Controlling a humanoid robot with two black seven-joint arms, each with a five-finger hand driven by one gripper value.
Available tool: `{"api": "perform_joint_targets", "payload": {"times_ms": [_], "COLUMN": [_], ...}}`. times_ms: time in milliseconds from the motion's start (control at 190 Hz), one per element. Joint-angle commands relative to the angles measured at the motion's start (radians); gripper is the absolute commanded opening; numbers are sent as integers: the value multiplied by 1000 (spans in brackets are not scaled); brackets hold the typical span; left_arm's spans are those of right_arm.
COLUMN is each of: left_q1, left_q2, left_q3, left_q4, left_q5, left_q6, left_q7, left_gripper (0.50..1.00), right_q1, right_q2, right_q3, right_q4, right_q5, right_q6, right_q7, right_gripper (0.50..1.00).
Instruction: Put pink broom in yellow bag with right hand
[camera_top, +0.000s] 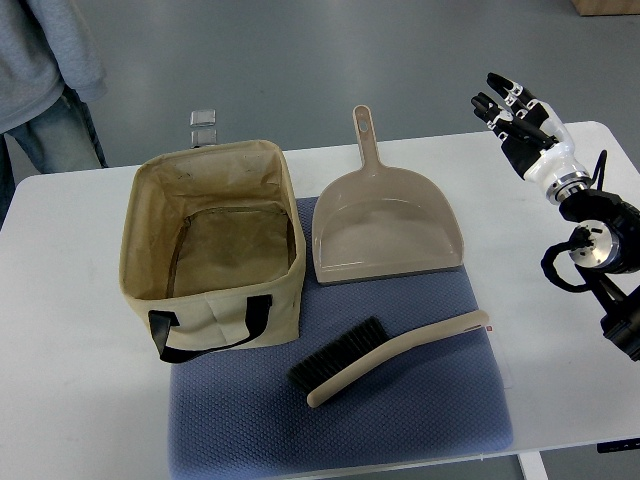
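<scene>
Right hand and brush, table set-up

Right hand (518, 118): raised over the white table (70, 300), fingers extended and loosely spread, holding nothing. Brush (385, 357): pale pinkish-beige, dark bristles, lying flat on the blue mat (330, 430), well apart from the hand, down and to its left. Dustpan (385, 225): same colour, between hand and bag, handle pointing away. Bag (212, 250): tan fabric, black strap, open-topped, standing farthest left of the hand; nothing visible inside. Person (45, 70): beyond the table's far left corner.

The right hand (522, 122) hangs at the upper right of the frame, fingers (500, 85) loosely extended and holding nothing, its arm entering from the right edge.
</scene>
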Motion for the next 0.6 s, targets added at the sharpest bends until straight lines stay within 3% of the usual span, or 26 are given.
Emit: {"api": "perform_joint_targets", "payload": {"times_ms": [0,596], "left_q1": [3,-3], "left_q2": [0,0], "left_q3": [0,0], "left_q4": [-1,5], "left_q5": [0,0], "left_q6": [0,0], "left_q7": [0,0], "left_gripper": [1000,1000], "right_q1": [0,0], "right_q2": [1,-2], "right_q3": [0,0], "right_q4": [0,2], "right_q5": [0,0], "right_q6": [4,12], "right_q7": [0,0], "right_gripper": [930,930]}}
